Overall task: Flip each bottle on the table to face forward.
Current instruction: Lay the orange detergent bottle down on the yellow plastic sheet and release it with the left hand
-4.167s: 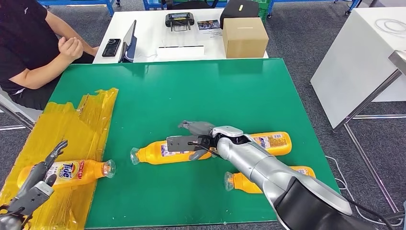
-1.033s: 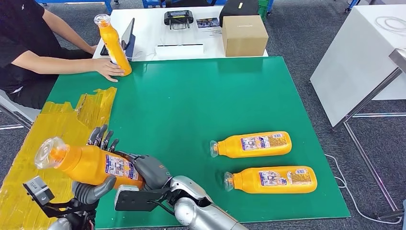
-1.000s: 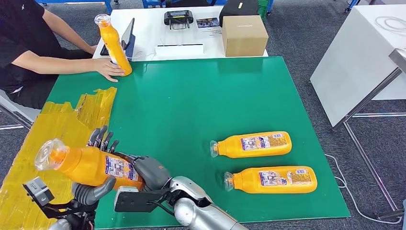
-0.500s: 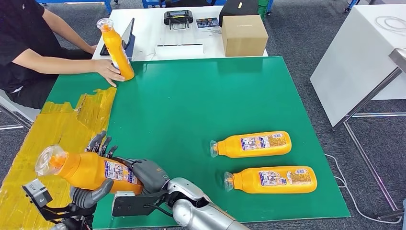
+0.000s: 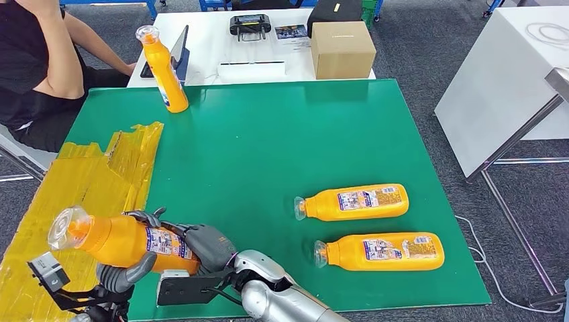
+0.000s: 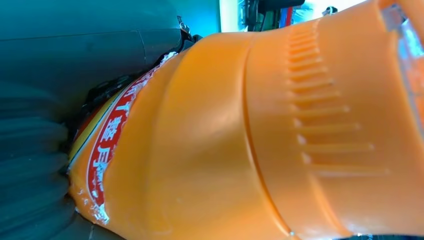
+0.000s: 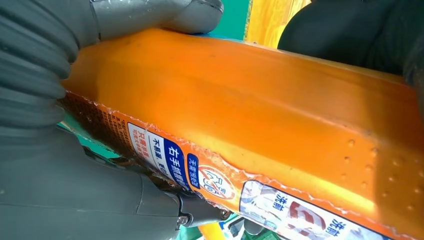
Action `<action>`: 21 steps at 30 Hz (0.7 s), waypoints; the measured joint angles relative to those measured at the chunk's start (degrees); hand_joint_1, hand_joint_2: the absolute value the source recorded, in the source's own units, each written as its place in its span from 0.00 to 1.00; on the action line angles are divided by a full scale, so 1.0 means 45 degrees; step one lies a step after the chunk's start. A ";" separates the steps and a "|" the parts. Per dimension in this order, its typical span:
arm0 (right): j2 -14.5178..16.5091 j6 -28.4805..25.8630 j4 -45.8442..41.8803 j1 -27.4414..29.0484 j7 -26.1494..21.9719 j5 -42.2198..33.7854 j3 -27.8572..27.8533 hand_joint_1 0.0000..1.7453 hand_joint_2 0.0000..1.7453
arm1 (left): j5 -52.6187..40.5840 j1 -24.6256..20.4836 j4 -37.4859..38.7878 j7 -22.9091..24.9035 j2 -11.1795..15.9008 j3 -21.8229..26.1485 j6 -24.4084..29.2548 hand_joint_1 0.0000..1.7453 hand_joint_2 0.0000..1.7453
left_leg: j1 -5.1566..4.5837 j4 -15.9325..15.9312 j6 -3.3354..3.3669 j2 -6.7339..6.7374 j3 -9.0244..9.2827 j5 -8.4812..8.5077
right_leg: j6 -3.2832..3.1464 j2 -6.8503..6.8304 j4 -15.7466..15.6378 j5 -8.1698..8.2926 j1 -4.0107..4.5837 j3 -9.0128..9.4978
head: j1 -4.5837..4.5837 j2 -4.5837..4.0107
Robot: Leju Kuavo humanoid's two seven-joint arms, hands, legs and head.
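An orange bottle (image 5: 121,239) hangs tilted over the near left corner, clear cap toward the left, back label up. My left hand (image 5: 125,271) grips it from beneath, its fingers (image 5: 145,215) curled over the far side. My right hand (image 5: 206,244) holds the bottle's base end. The left wrist view shows the bottle's body (image 6: 260,140) pressed against the left hand (image 6: 30,165). In the right wrist view the right hand (image 7: 45,55) wraps the bottle's body (image 7: 280,120). Two more bottles (image 5: 354,202) (image 5: 381,251) lie on the green mat (image 5: 268,141), back labels up. Another bottle (image 5: 161,62) stands upright at the far left.
Crinkled yellow sheeting (image 5: 80,181) covers the table's left side. A person (image 5: 33,67) sits at the far left corner. Behind the mat, a white table carries a cardboard box (image 5: 342,50), a tablet (image 5: 181,47) and a controller (image 5: 251,25).
The person has let go of the upright bottle and drawn the arm back. My left hand's fingers have closed over the held bottle, which sank slightly.
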 joint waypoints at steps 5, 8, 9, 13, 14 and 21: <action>0.0004 -0.0144 0.0024 0.0029 -0.0005 0.0144 -0.0058 0.76 1.00 | -0.0092 -0.0005 0.0000 -0.0061 0.0000 0.0000 0.0034 1.00 1.00 | 0.0000 0.0000 0.0000 0.0000 0.0001 0.0000 | 0.0000 0.0000 0.0000 0.0000 0.0000 -0.0002 | 0.0000 0.0000; -0.0011 -0.0467 0.0033 0.0115 0.0102 0.0364 -0.0158 0.01 0.50 | -0.0719 -0.0052 -0.0011 -0.0313 -0.0005 -0.0063 0.0369 1.00 1.00 | 0.0000 0.0000 0.0000 0.0000 0.0000 0.0000 | 0.0000 -0.0001 0.0000 0.0000 0.0000 -0.0001 | 0.0000 0.0000; -0.0030 -0.0618 0.0029 0.0160 0.0196 0.0471 -0.0199 0.00 0.25 | -0.1125 -0.0082 -0.0033 -0.0432 -0.0007 -0.0103 0.0597 1.00 1.00 | 0.0000 0.0000 0.0000 -0.0001 0.0000 0.0000 | 0.0000 -0.0001 0.0000 0.0000 0.0000 0.0000 | 0.0000 0.0000; -0.0283 -0.1149 -0.0404 0.0565 0.0715 0.0833 -0.0680 0.00 0.00 | -0.4310 -0.0265 -0.0371 -0.1208 -0.0010 -0.0183 0.2961 1.00 1.00 | -0.0001 0.0000 0.0000 -0.0004 -0.0004 0.0000 | 0.0000 -0.0003 0.0000 0.0001 -0.0001 0.0002 | -0.0004 0.0000; -0.0408 -0.1163 -0.0722 0.0733 0.0812 0.0910 -0.0901 0.00 0.00 | -0.5635 -0.0329 -0.0479 -0.1383 -0.0007 -0.0182 0.4033 1.00 1.00 | -0.0001 0.0000 0.0001 -0.0006 -0.0005 0.0001 | 0.0001 -0.0003 0.0000 0.0001 -0.0001 0.0003 | -0.0004 0.0000; -0.1840 -0.0633 -0.3869 0.1612 0.0970 0.1226 -0.2558 0.00 0.00 | -1.2407 -0.0536 -0.0506 -0.1339 0.0250 0.0254 0.9851 1.00 1.00 | -0.0003 0.0001 0.0001 -0.0008 -0.0010 0.0000 | 0.0002 -0.0004 0.0000 0.0002 -0.0004 0.0005 | -0.0006 0.0000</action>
